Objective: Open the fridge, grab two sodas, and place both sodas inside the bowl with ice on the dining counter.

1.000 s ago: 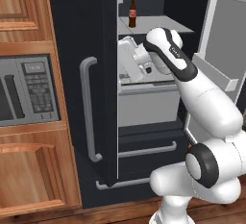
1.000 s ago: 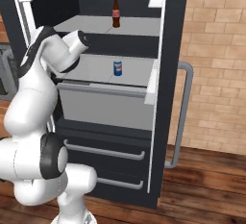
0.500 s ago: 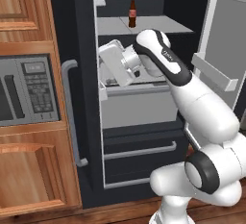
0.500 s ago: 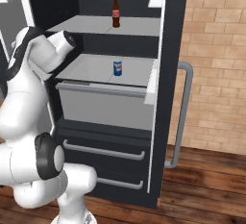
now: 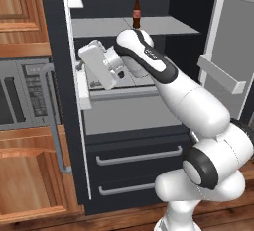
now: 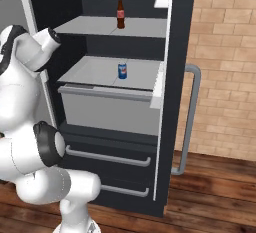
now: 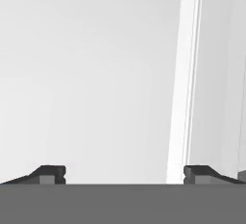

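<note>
The end effector [image 7: 124, 174] stood with its two dark fingertips [image 7: 48, 174] spread wide apart and nothing between them, facing a plain pale surface with a bright vertical strip just inside one fingertip; what that surface was could not be told from the hand view alone. In the left base view the end effector [image 5: 84, 66] sat right against the inner edge of the left door [image 5: 74, 76] of the fridge [image 5: 134, 175], at the height of the lower shelf; whether it touched the door could not be told. The fridge stood open, both doors swung out. The dark-brown bottle [image 5: 136, 15] stood upright on the upper shelf [image 6: 120, 27], above the end effector and farther into the fridge. The blue can [image 6: 122, 70] stood upright on the lower shelf [image 6: 100, 74], about level with the end effector and deeper in, well apart from it. Below the end effector were the two black drawers [image 5: 139, 155] with grey bar handles. Beyond the open left door, on the side away from the fridge interior, the grey microwave [image 5: 20, 93] sat in wood cabinetry [image 5: 25, 180].
</note>
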